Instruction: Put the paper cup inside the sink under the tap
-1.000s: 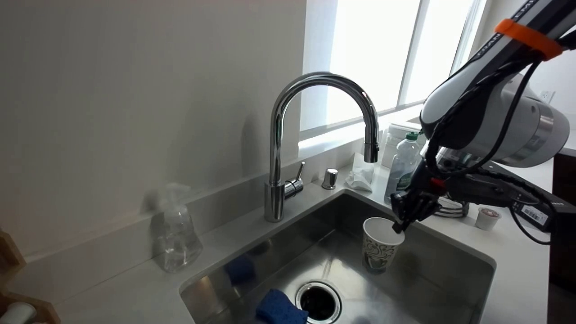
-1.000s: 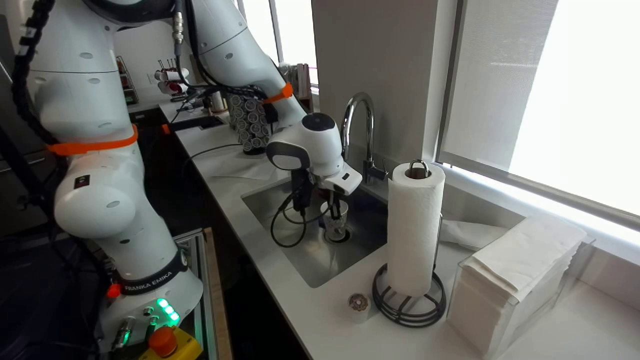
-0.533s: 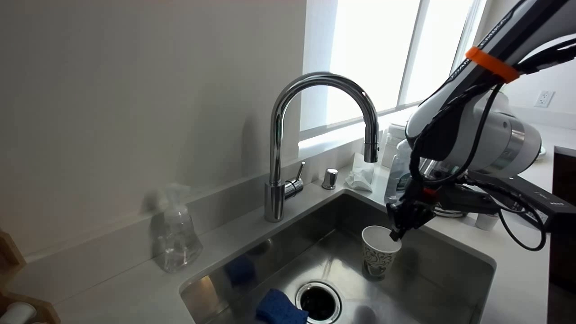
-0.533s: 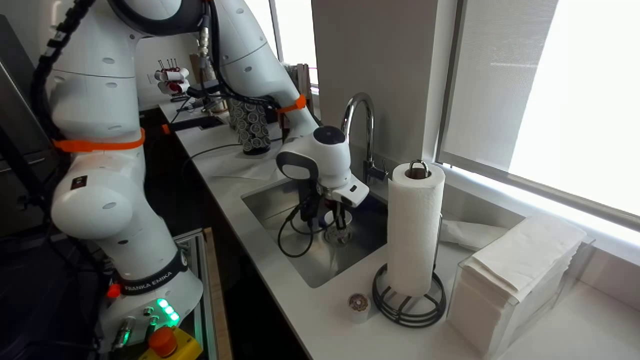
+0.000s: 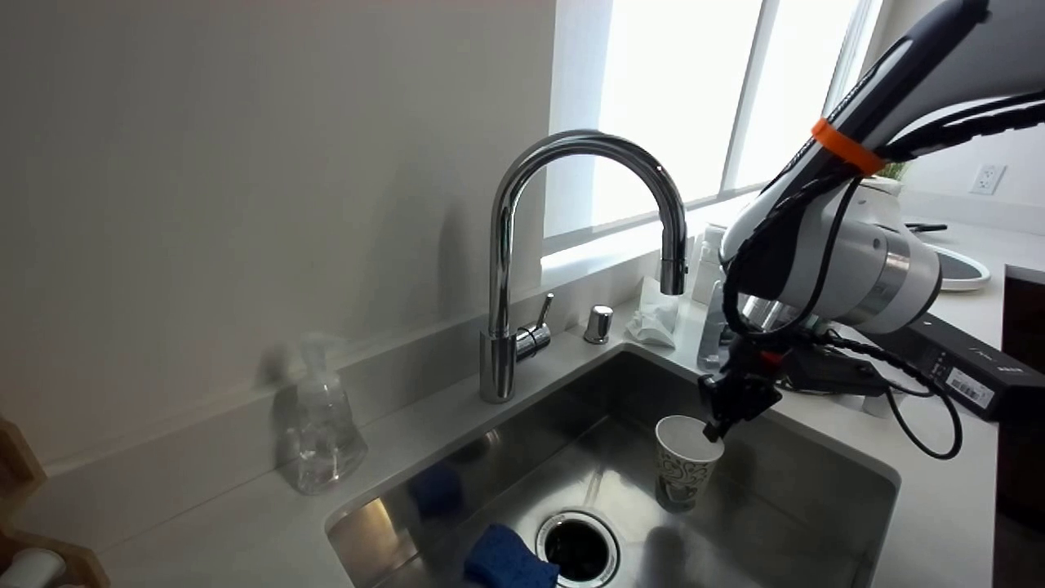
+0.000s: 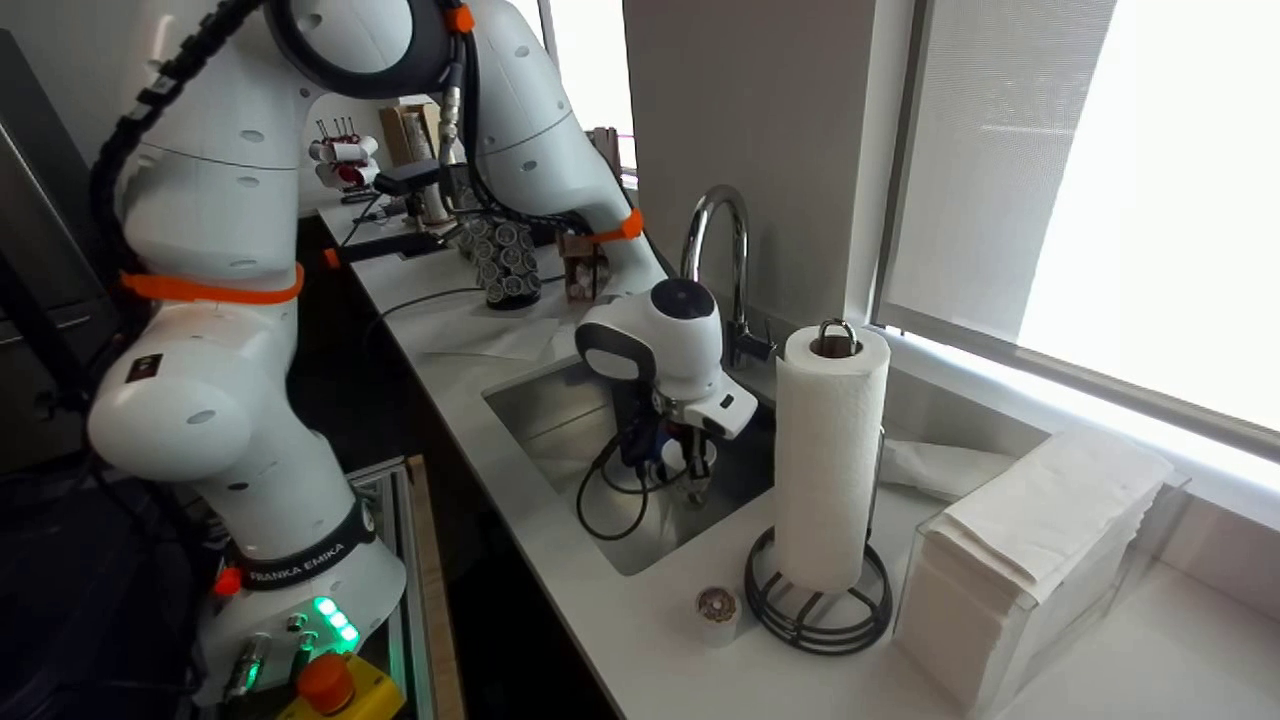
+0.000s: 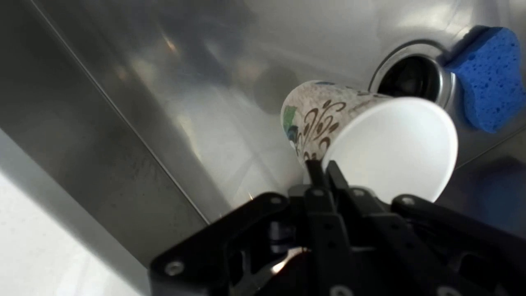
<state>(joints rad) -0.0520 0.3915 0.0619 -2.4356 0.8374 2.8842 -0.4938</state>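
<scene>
The paper cup [image 5: 684, 469] is white inside, with brown swirls on its outer wall. It hangs inside the steel sink [image 5: 804, 506], seemingly a little above the floor. My gripper [image 7: 323, 166] is shut on the cup's wall at the rim, one finger inside and one outside. The patterned side of the cup [image 7: 316, 119] and its round mouth face the wrist camera. In an exterior view the gripper [image 6: 697, 485] partly covers the cup [image 6: 674, 458]. The chrome tap [image 5: 508, 253] arches over the sink; its spout end appears above the cup, though the depth is hard to judge.
A blue sponge [image 5: 508, 559] lies beside the dark drain [image 5: 576, 549]. On the counter stand a clear spray bottle [image 5: 326, 433], a paper-towel roll [image 6: 830, 465], a coffee pod [image 6: 717, 612] and a napkin stack [image 6: 1040, 540]. A dark box [image 5: 963, 367] sits behind the arm.
The arm has carried the cup a little lower in the sink, drifting left in an exterior view, with the grip kept. The sponge and tap have not moved.
</scene>
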